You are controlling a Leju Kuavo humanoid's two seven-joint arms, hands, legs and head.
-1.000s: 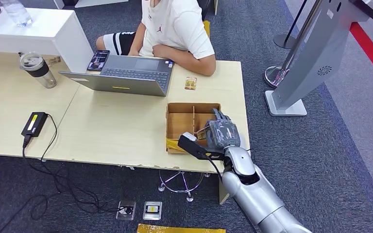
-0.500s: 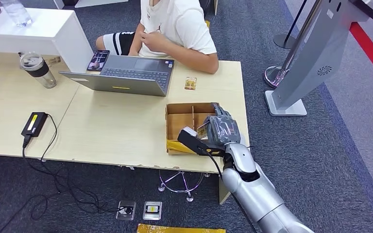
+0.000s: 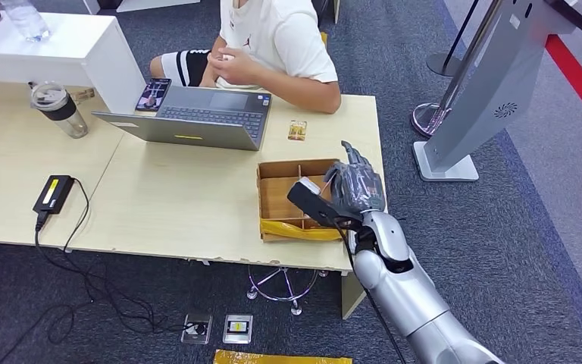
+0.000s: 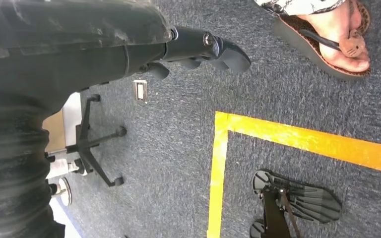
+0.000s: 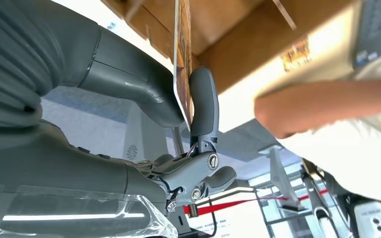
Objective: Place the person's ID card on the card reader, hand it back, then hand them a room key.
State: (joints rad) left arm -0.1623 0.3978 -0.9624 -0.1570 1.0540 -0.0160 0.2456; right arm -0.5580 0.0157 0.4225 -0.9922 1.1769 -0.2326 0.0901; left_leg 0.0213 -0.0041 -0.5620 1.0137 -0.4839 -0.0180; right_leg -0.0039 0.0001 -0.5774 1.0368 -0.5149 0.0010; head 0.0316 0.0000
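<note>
My right hand [image 3: 352, 188] hovers over the right side of an open cardboard box [image 3: 273, 168] with dividers, near the table's front right. In the right wrist view a thin card [image 5: 180, 74] is seen edge-on, pinched between the thick thumb [image 5: 144, 84] and a finger [image 5: 203, 104]. Another small card [image 3: 297, 130] lies on the table in front of the seated person [image 3: 273, 38]. The black power adapter [image 3: 53, 193] sits far to the left with its cable. My left hand [image 4: 203, 47] hangs over the carpet and holds nothing.
An open laptop [image 3: 197, 117] stands between the person and the table's middle, a phone [image 3: 154, 93] beside it. A bottle [image 3: 61, 108] is at the far left. A grey kiosk stand [image 3: 485, 91] rises right of the table. A sandalled foot [image 4: 337, 29] is near my left hand.
My right hand has lifted out of the box with the card and moved slightly away from me. The person's hand has come up to their chest.
</note>
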